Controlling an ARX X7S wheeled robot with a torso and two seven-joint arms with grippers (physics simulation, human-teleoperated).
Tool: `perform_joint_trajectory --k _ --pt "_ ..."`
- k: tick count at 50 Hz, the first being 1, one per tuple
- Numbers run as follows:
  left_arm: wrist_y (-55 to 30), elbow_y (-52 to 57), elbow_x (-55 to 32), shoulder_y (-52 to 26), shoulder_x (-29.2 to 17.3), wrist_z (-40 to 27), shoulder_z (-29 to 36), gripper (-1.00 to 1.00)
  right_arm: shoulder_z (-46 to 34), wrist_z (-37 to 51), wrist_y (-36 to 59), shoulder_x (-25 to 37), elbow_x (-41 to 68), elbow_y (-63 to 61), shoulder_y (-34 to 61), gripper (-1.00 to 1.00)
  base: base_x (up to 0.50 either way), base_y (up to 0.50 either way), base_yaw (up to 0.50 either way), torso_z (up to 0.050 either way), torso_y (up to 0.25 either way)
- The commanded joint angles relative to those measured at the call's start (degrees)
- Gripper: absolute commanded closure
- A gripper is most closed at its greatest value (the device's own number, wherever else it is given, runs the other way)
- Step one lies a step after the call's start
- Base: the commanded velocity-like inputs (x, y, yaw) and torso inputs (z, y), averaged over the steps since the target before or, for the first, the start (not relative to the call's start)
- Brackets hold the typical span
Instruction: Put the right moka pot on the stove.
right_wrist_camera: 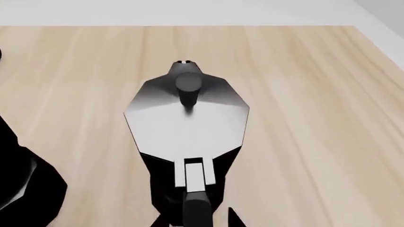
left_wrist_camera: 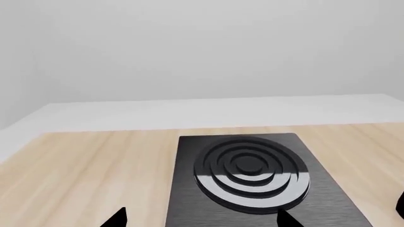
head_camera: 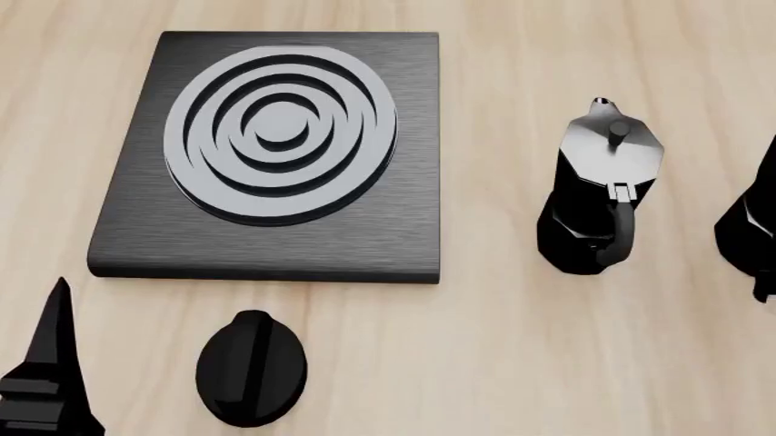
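Observation:
The right moka pot (right_wrist_camera: 186,118), glossy black with a silvery octagonal lid and knob, stands upright on the wooden table; the head view shows only a black sliver of it (head_camera: 751,227) at the right edge. My right gripper (right_wrist_camera: 196,220) is open, its fingertips on either side of the pot's curved handle (right_wrist_camera: 196,208). The stove (head_camera: 279,236), a black slab with grey burner rings (head_camera: 282,132), lies to the left with nothing on it. My left gripper (left_wrist_camera: 202,222) is open and empty near the stove (left_wrist_camera: 189,198); one of its fingers (head_camera: 54,363) shows at the head view's bottom left.
A second, identical moka pot (head_camera: 601,195) stands between the stove and the right pot, seen as a black shape (right_wrist_camera: 25,184) beside it. A small round black knob (head_camera: 251,368) lies on the table in front of the stove. The table's far edge (left_wrist_camera: 208,127) meets a white floor.

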Motion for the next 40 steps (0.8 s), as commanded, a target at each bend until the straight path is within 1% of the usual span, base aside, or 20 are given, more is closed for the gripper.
perform_joint_trajectory --k 1,13,19,25,34,40 --pt "0.3 0.0 0.2 -0.1 -0.2 -0.2 0.4 -1.0 -0.1 0.1 -0.1 -0.4 0.0 -0.3 0.2 1.0 0.0 0.0 0.0 0.0 0.0" --pt "0.7 -0.3 0.3 -0.1 -0.4 -0.2 0.9 -1.0 0.4 0.8 0.6 0.2 0.5 -1.8 -0.3 1.0 0.0 0.0 0.0 0.0 0.0" --pt "1.3 -0.7 0.9 0.1 -0.4 0.0 1.2 -1.0 1.9 2.5 2.6 1.1 2.0 -5.5 -1.0 1.0 0.0 0.0 0.0 0.0 0.0" --pt "0.6 -0.3 -0.4 -0.6 -0.7 -0.7 1.0 -1.0 3.3 3.6 4.4 2.1 3.4 -8.7 -1.5 1.0 0.0 0.0 0.0 0.0 0.0" --pt "0.8 -0.7 -0.9 -0.7 -0.8 -0.6 1.2 -1.0 7.9 6.3 8.0 4.8 7.5 -16.0 -4.9 1.0 0.0 0.0 0.0 0.0 0.0" --pt "1.1 -0.9 -0.5 -0.6 -0.9 -0.5 1.5 -1.0 12.7 9.1 11.6 6.9 11.5 -22.3 -8.8 1.0 0.0 0.0 0.0 0.0 0.0"
